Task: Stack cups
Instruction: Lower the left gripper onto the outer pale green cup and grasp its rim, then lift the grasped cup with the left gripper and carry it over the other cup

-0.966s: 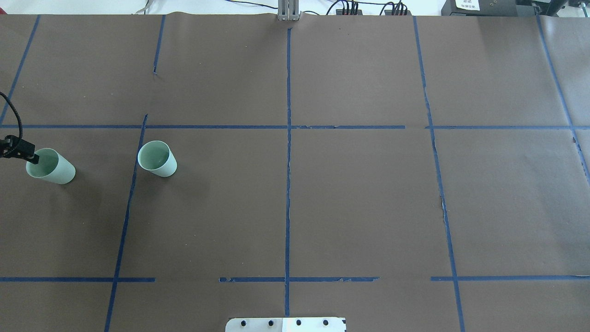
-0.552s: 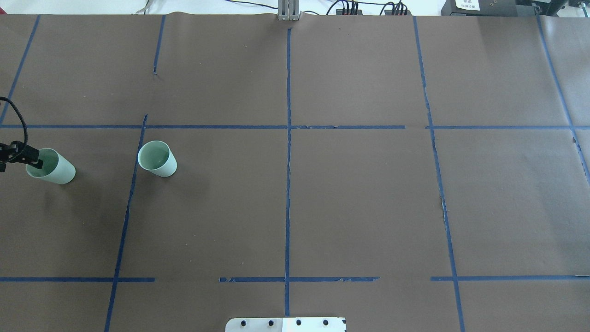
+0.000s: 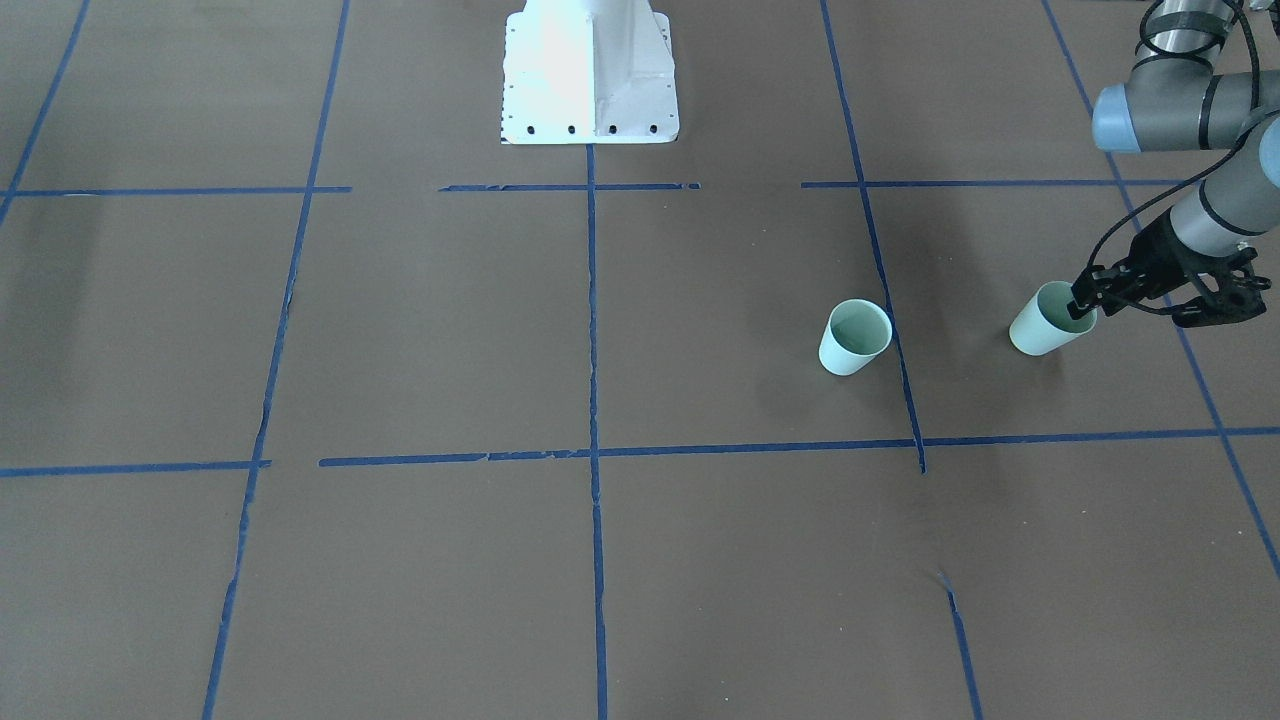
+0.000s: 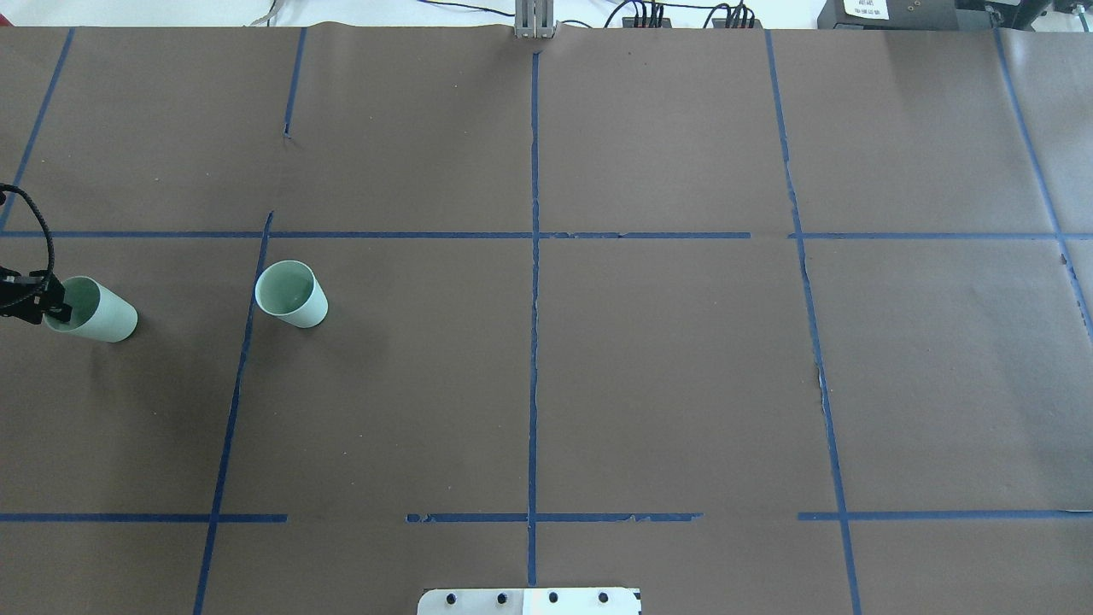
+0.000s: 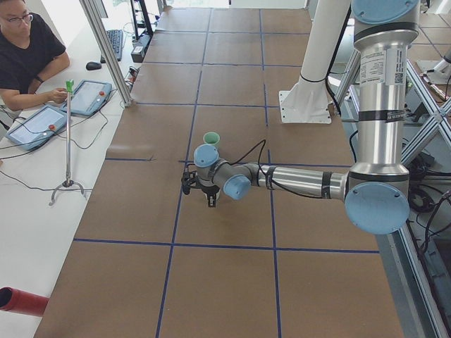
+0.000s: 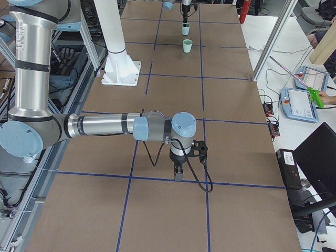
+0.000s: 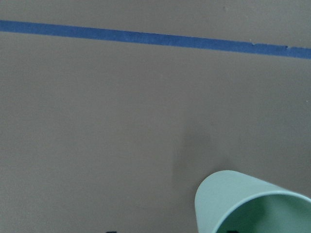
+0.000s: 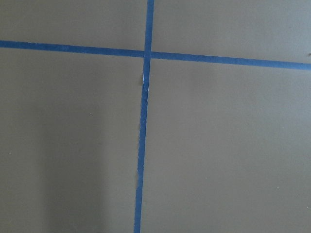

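A brown paper-covered tabletop (image 4: 666, 359) is marked into squares with blue tape (image 4: 534, 342). Two pale mint-green cups stand apart from each other near the robot's left end of it, both with the open side up.

The first cup (image 3: 1042, 335) is the outer one. The left end effector (image 3: 1092, 300) is at its rim, with one dark fingertip (image 3: 1080, 297) dipping inside the mouth — it is not clenched on the wall, but whether it is closing cannot be told. The left wrist view shows this cup's rim in its lower right corner.

The second cup (image 3: 855, 338) stands alone, nearer the tabletop's middle, just beside a tape line, with nothing touching it.

The right end effector (image 6: 179, 174) hangs high over a tape line, well apart from both cups. It is seen only from the side — its state cannot be told.
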